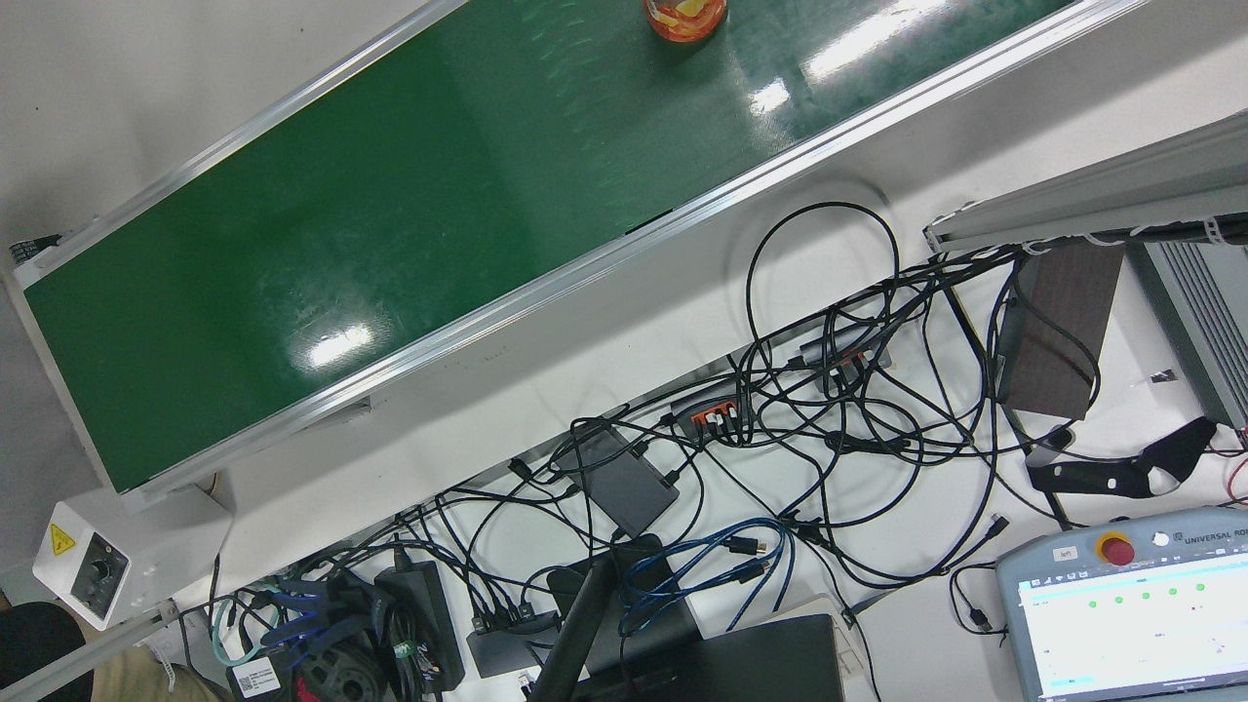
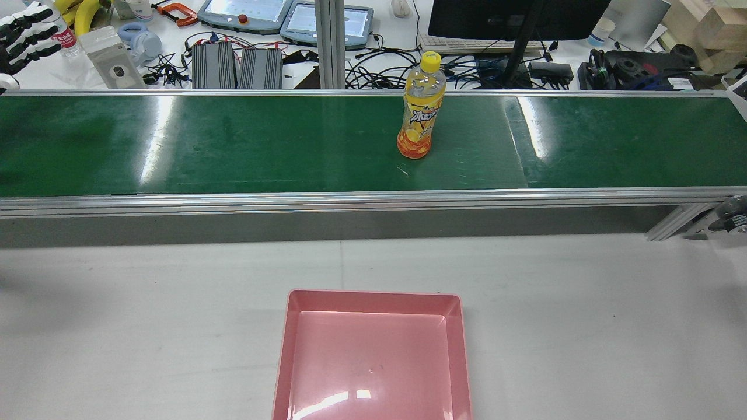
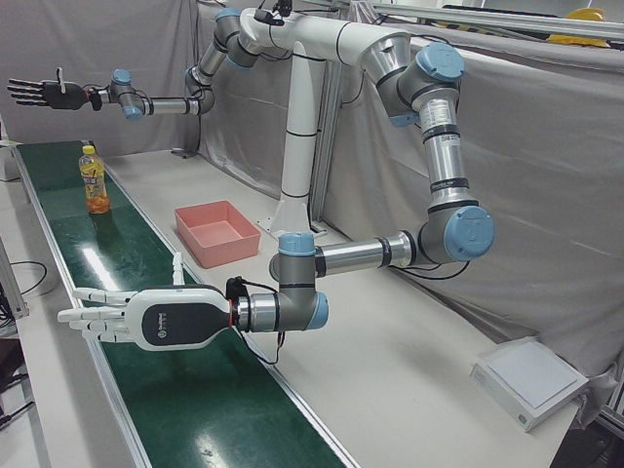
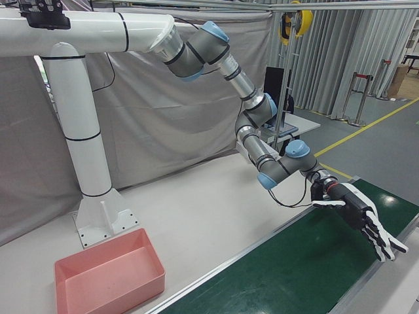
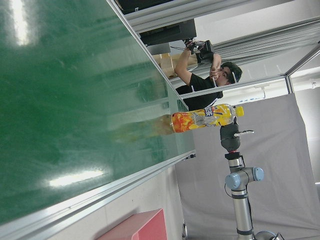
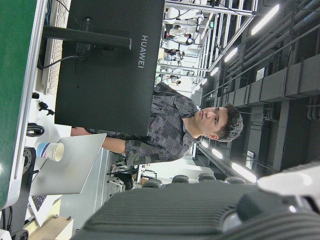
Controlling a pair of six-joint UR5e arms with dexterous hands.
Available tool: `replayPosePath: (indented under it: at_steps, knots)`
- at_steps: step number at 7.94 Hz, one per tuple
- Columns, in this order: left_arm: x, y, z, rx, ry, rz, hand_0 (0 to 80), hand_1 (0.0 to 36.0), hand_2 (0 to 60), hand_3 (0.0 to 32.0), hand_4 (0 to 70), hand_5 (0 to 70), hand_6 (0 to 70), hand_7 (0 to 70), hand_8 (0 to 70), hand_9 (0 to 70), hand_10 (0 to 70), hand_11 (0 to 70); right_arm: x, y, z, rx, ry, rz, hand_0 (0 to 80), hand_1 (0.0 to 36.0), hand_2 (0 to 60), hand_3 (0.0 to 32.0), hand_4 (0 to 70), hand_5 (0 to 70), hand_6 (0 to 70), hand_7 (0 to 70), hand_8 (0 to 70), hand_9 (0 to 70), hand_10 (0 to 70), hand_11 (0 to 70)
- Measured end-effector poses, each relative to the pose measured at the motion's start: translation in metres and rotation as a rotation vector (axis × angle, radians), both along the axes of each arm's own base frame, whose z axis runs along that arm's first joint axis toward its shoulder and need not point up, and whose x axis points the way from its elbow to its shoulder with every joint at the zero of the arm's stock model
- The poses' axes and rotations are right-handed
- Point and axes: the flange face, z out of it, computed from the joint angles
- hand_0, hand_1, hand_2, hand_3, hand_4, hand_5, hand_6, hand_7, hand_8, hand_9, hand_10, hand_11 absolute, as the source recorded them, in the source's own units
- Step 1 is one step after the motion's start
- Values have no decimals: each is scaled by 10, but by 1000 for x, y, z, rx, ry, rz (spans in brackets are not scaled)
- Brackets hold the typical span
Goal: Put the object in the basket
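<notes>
An orange-drink bottle with a yellow cap stands upright on the green conveyor belt, a little right of centre. It also shows in the front view, the left-front view and the left hand view. The pink basket sits empty on the white table in front of the belt, and its wall shows in the left-front view. My left hand is open, fingers spread, over the belt's left end, far from the bottle. My right hand is open over the belt's right end, also far from the bottle.
Behind the belt is a cluttered desk with cables, teach pendants, a monitor and power boxes. The belt's aluminium rail runs between belt and table. A person sits beyond the right end.
</notes>
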Motion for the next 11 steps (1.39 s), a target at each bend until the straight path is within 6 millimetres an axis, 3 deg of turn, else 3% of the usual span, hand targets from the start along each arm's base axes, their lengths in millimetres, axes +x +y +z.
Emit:
replayPosePath:
  at_steps: [11]
  knots:
    - [0,0,0,0,0,-1,481,95,0,0,161,98,0,0,59,106,89,140,0,0,0,0,0,0,0,0,0,0,0,0,0,0,0,0,0,0]
